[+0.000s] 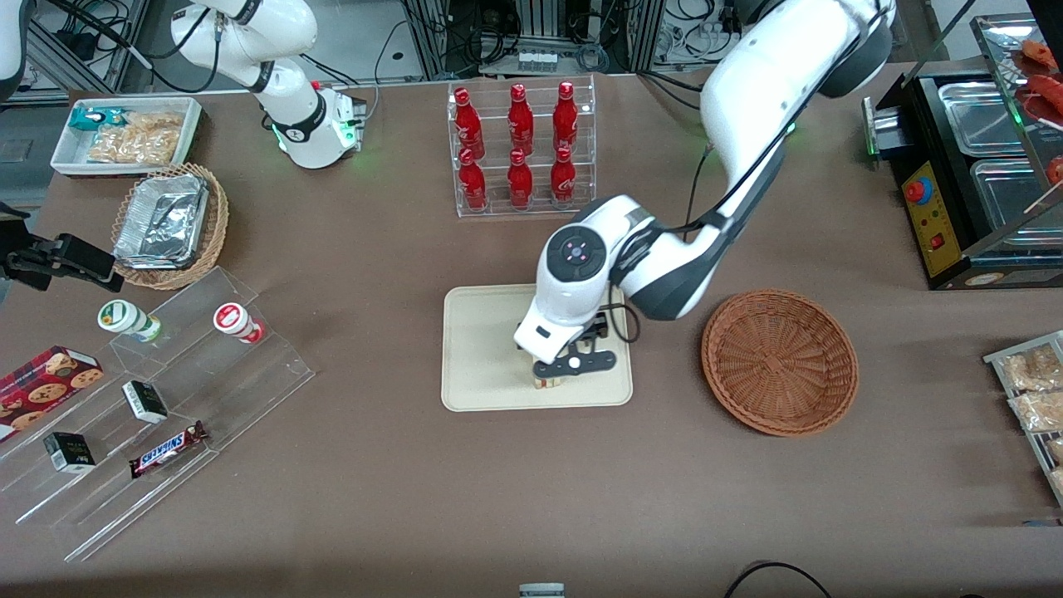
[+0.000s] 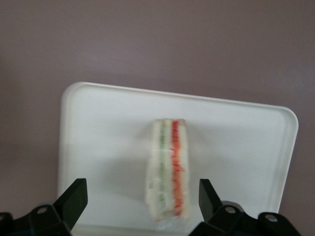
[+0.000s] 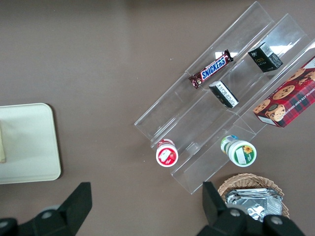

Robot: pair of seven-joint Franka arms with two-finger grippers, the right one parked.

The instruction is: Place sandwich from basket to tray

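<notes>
The sandwich [image 2: 167, 169] is stood on its edge on the tray [image 2: 98, 128], near the middle. The gripper [image 2: 142, 199] is held spread wide, nothing grasped. The basket [image 1: 779, 361] is left empty.

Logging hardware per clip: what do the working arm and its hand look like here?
The working arm has glossy white shells with dark grey joint sections, a black cable running along it, and a round dark button cluster on its wrist. The hand, above the tray, is black, with two wedge-shaped black fingers.
</notes>
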